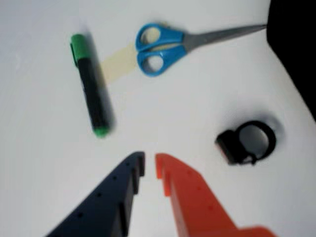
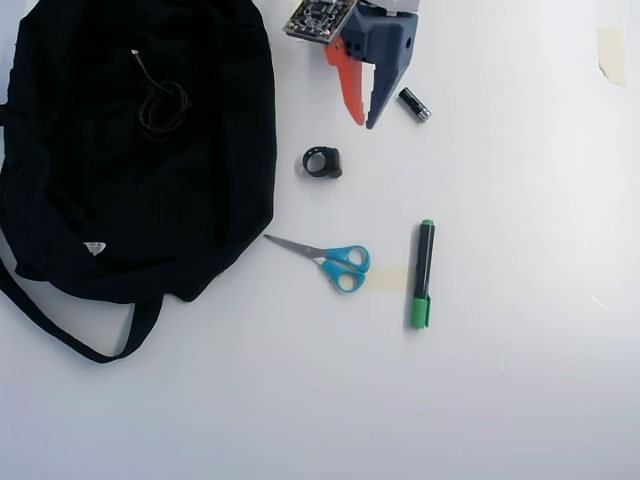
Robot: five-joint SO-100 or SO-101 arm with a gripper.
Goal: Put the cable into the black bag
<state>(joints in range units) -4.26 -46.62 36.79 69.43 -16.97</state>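
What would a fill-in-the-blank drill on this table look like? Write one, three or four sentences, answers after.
1. In the overhead view, the cable lies coiled on top of the black ____.
2. The scissors have handles colored ____.
3. The marker has a cap colored ____.
4. The gripper has one dark blue finger and one ____ finger, and nothing is between them.

Missing words: bag; blue; green; orange
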